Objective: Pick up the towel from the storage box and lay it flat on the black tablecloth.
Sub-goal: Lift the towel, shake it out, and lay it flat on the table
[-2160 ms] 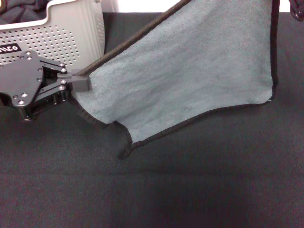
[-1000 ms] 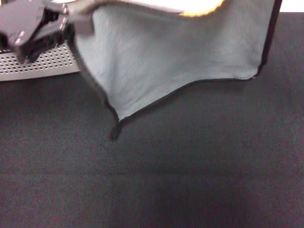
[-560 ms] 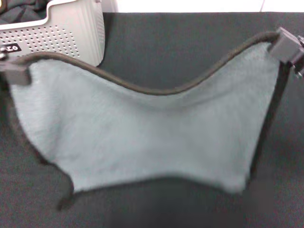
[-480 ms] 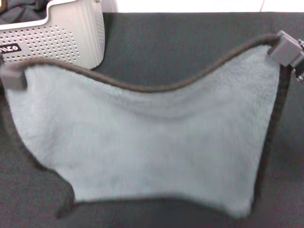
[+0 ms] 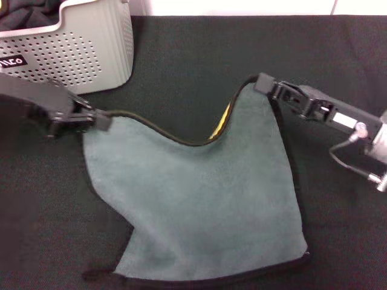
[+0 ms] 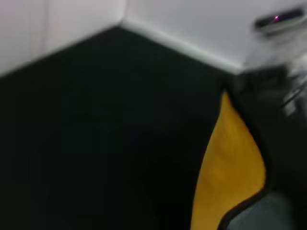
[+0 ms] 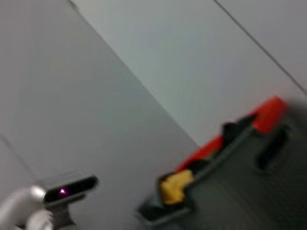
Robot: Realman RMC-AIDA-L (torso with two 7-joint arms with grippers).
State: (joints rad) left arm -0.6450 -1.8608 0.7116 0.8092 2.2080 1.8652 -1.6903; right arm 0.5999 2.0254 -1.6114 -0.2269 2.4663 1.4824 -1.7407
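The towel (image 5: pixel 199 211) hangs grey-green side up over the black tablecloth (image 5: pixel 193 54), its lower part resting on the cloth near the front edge. Its top edge sags between my two grippers, with an orange-yellow strip showing at the fold. My left gripper (image 5: pixel 100 119) is shut on the towel's left top corner. My right gripper (image 5: pixel 264 84) is shut on the right top corner. The left wrist view shows the orange-yellow underside (image 6: pixel 230 167). The storage box (image 5: pixel 91 48) stands at the back left.
A black fabric bundle (image 5: pixel 24 12) lies inside the storage box. A white wall runs behind the table's far edge. The right wrist view shows a grey crate with red parts (image 7: pixel 230 158) against the wall.
Both grippers have come down and toward each other with the towel. The towel's lower part now lies on the tablecloth and its top edge sags more.
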